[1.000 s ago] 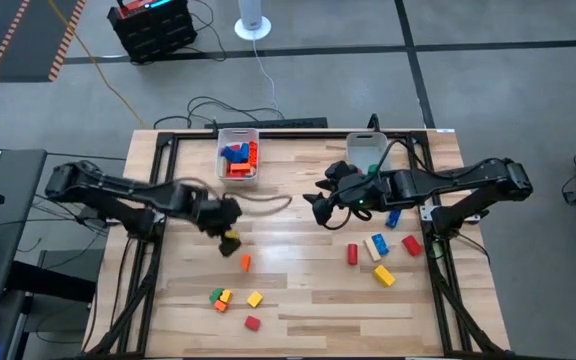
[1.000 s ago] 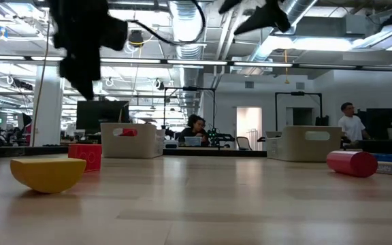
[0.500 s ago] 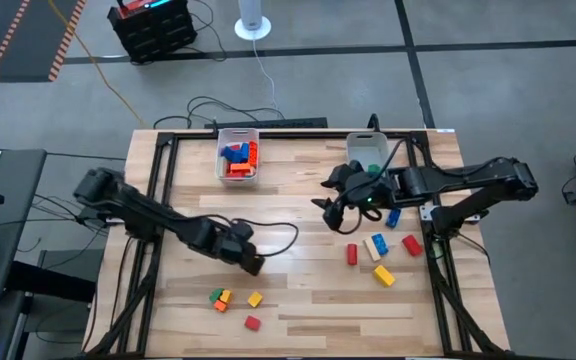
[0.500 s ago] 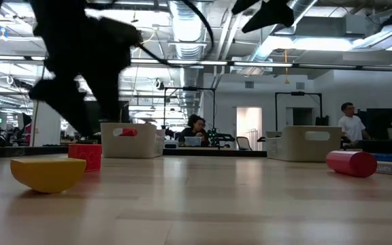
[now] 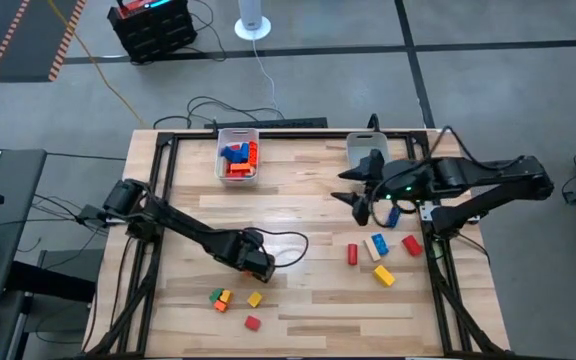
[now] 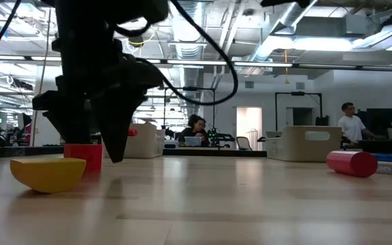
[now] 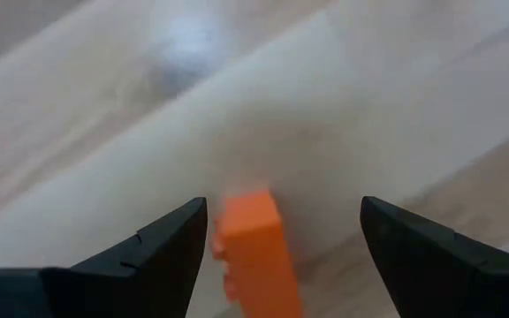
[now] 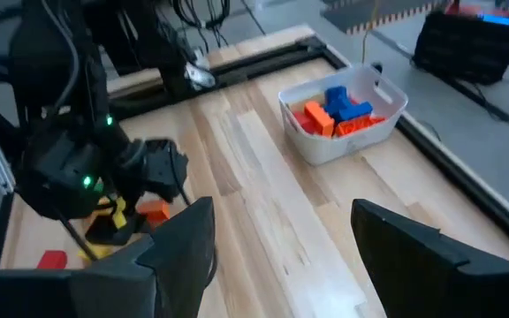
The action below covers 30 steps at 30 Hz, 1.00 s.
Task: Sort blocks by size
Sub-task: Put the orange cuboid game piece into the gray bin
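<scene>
Pale wooden bench (image 5: 298, 300) carries a small orange plastic brick (image 7: 253, 252), studs sideways, its long axis running between the left pincer's (image 7: 283, 231) spread fingers (nearer one of them). Right pincer (image 5: 361, 207), also spread, hovers high above the bench.

Some printed lettering shows on the block at the right edge of the low view; none can be read on bins or table.
</scene>
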Available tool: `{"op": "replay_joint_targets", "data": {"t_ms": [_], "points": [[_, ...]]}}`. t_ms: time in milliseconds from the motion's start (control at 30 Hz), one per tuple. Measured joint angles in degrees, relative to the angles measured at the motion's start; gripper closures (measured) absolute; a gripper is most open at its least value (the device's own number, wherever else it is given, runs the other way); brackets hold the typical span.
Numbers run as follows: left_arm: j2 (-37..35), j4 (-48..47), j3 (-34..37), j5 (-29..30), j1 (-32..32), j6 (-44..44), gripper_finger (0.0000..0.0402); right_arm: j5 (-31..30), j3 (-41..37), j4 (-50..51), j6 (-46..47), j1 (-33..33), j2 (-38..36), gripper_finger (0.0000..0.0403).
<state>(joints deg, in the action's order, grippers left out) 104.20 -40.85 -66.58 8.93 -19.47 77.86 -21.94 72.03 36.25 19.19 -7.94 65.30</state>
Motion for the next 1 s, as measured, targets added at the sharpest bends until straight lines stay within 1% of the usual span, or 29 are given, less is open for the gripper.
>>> {"op": "replay_joint_targets", "data": {"t_ms": [133,233,333,500,533,667,767,900,1000], "points": [[0.0,-1.8,-0.1,-0.4,-1.6,2.4,0.0117,0.0,0.0,0.0,-0.5,0.4,-1.9,0.0113],[0.0,-3.2,-0.1,-0.4,-2.5,2.9,0.0143,0.0,0.0,0.0,-1.3,0.6,-2.4,0.0113],[0.0,-3.7,0.3,0.3,-2.8,2.0,0.0194,0.0,0.0,0.0,-1.7,0.6,-2.3,0.0113],[0.0,-1.0,1.9,2.5,-1.8,-1.6,0.0312,0.0,0.0,-0.1,-1.7,0.6,-1.4,0.0113],[-0.1,-0.3,2.1,2.3,-1.3,-2.7,0.0321,0.0,0.0,0.0,-1.7,0.6,-1.3,0.0113],[-1.2,-1.0,2.3,1.1,1.4,-8.7,0.032,0.0,0.0,-0.1,-1.1,0.6,-1.3,0.0113],[-5.1,-3.7,2.3,2.0,5.3,-14.7,0.032,-0.3,0.0,0.0,-0.3,0.6,-1.3,0.0113],[-11.7,-7.7,2.3,6.3,14.5,-25.9,0.032,-0.5,0.0,0.0,1.2,0.6,-0.8,0.0113],[-16.5,-7.7,2.3,7.9,23.8,-35.4,0.032,-0.6,0.0,1.2,3.7,0.6,0.7,0.0113]]}}
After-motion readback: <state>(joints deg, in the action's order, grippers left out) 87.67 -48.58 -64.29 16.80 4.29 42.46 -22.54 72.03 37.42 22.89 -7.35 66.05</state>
